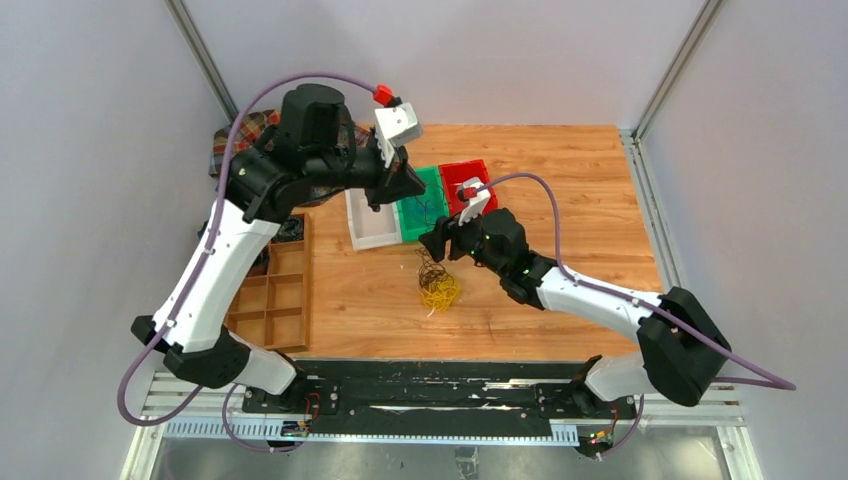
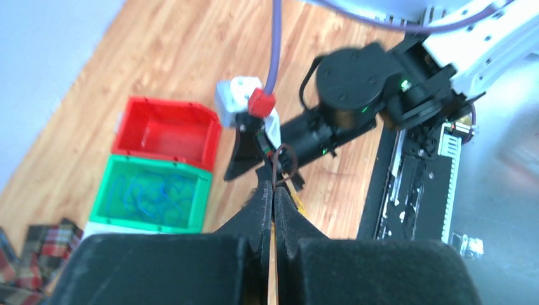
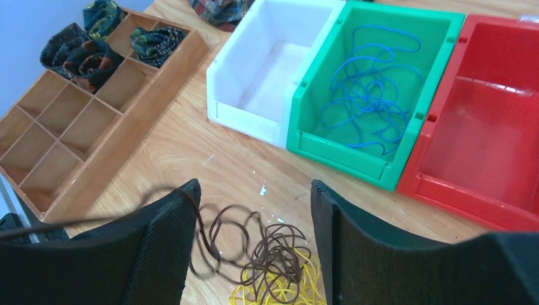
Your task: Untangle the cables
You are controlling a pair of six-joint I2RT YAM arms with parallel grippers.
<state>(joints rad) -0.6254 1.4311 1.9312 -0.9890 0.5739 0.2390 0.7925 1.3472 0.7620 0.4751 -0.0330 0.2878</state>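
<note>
roughly a third done i'd say: one blue cable (image 3: 372, 95) lies in the green bin (image 3: 356, 155), between one white bin (image 3: 248, 114) and one red bin (image 3: 483, 184). one brown cable (image 3: 273, 244) and one yellow cable (image 3: 286, 289) are still knotted together on the table (image 1: 560, 300) just near of them. left gripper (image 2: 273, 187) is pinched tight, apparently on the brown cable; right gripper (image 3: 254, 187) hangs wide open over the knot, holding nothing.

No text, label, brand, number or sign can be read in any view. A small pale plate (image 2: 449, 143) on the black rail (image 2: 407, 190) at the bench's near edge is too blurred to read.
</note>
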